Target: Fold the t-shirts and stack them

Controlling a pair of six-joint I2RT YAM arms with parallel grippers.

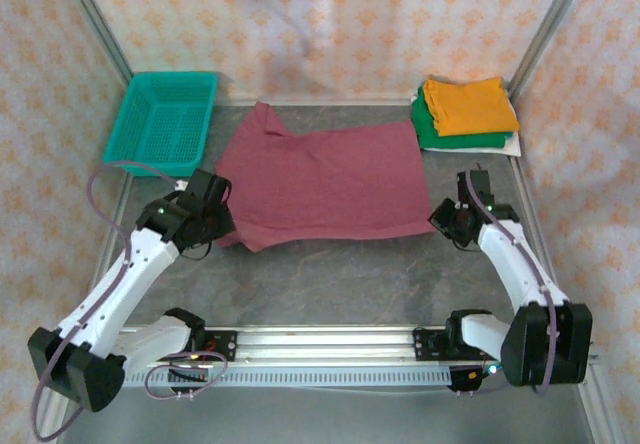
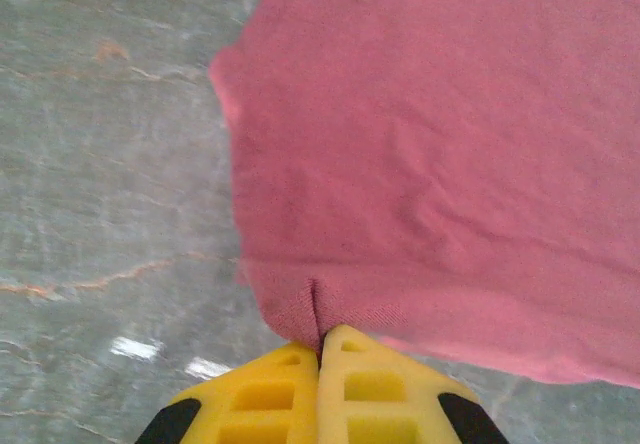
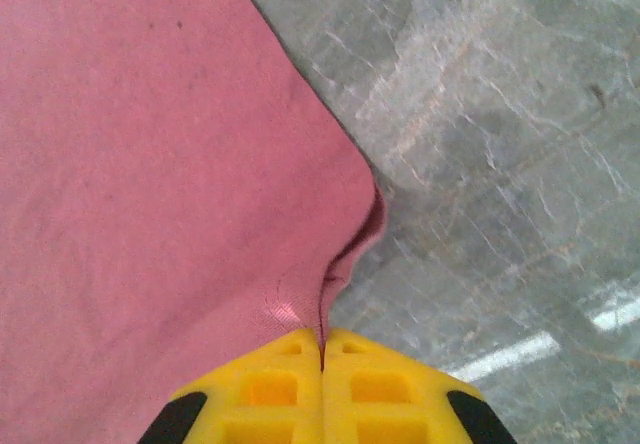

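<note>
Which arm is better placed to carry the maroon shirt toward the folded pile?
Right, probably. The right gripper is shut on the near right corner of the maroon shirt, and the folded pile lies just beyond it. The left gripper pinches the opposite near corner, farther away.

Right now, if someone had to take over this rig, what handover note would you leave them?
The left pincer is shut on the near left corner of the maroon t-shirt.
The right pincer is shut on its near right corner.
The maroon t-shirt lies spread on the table, not yet folded.
Done: the orange t-shirt, green t-shirt and white t-shirt are folded and stacked at the far right.
Left: fold the maroon one and add it to that stack.
</note>
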